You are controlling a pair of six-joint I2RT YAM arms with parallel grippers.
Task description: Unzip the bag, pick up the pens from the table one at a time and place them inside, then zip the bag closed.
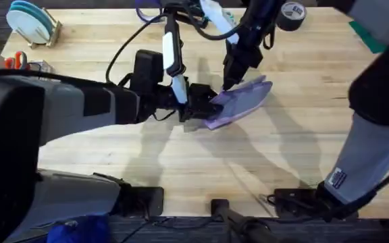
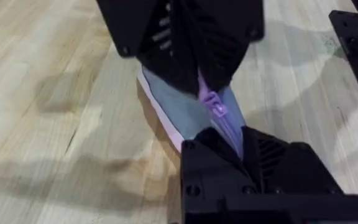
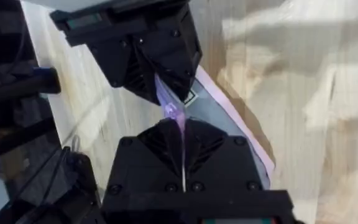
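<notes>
With both black grippers, left [image 1: 204,104] and right [image 1: 229,82], pinching our soft lavender fabric pouch [image 1: 245,100], opposing pulls could tear the zipper free.

— Where does the overhead camera sit?
— High above the arms' bases, looking down and forward across the counter [image 1: 113,162].
— And the wrist cameras?
— Each rides on its own arm, very near the bag [image 2: 185,112], facing along its black fingers [image 2: 253,168].
— What do the views share?
— The purple bag at the counter's middle; the overhead sees it from far off, both wrist views from right up close.
</notes>
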